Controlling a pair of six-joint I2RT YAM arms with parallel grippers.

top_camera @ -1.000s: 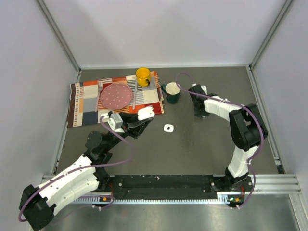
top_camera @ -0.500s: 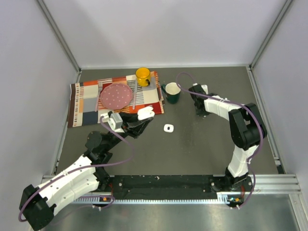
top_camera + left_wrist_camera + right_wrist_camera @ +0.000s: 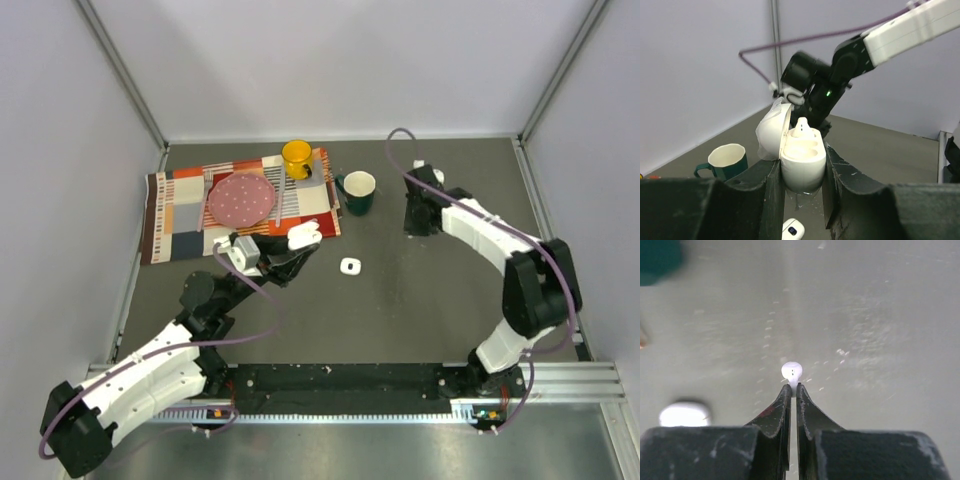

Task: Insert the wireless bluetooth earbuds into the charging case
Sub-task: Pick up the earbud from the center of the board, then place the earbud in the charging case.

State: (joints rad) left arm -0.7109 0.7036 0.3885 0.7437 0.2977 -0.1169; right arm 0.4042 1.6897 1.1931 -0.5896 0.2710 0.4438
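earbud: stem pinched in the closed tips of the right gripper, bulb exposed, above the table right of the green mug. charging case: lid open, clamped in the left gripper, second earbud seated, other socket apparently free. Approach slowly, stem down over that socket, and release only once seated.

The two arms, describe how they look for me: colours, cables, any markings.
Both the left arm and right arm have white shells over black joints, with a purple cable looping loosely along each. The left gripper and right gripper have black wedge-shaped fingers, scuffed with pale marks. A small green light glows near the right arm's wrist.
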